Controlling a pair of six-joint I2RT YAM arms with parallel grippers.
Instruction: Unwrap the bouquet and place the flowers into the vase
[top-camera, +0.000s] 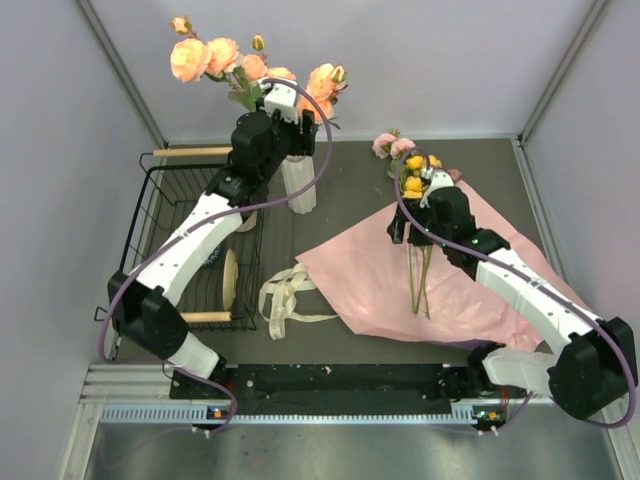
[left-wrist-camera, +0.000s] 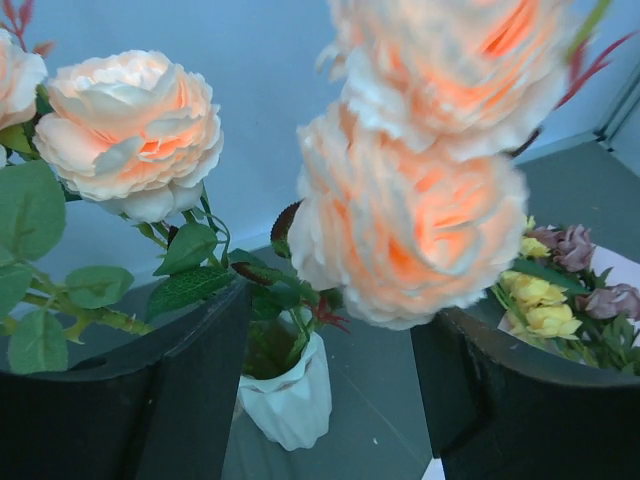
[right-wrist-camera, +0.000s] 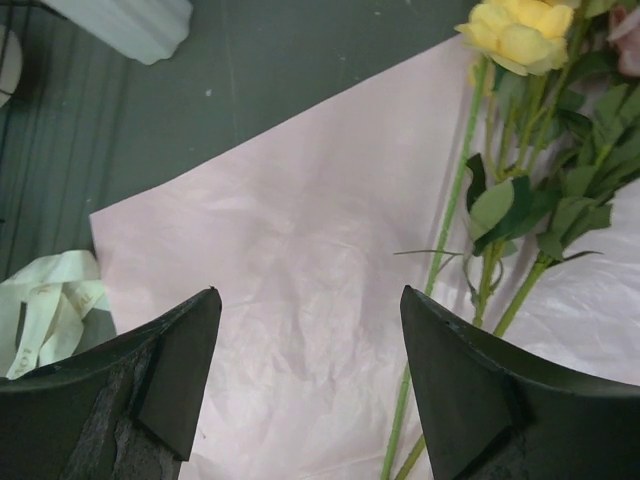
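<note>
Left pincer (left-wrist-camera: 330, 335) is open above the vase (left-wrist-camera: 290, 400); right pincer (right-wrist-camera: 310, 300), also open, should close on all stems (right-wrist-camera: 448, 215) together, low, without catching the paper (right-wrist-camera: 300, 200).

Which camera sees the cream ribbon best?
The top camera: the whole cream ribbon lies loose beside the pink paper. The right wrist camera catches only a part; the left wrist camera shows none.
</note>
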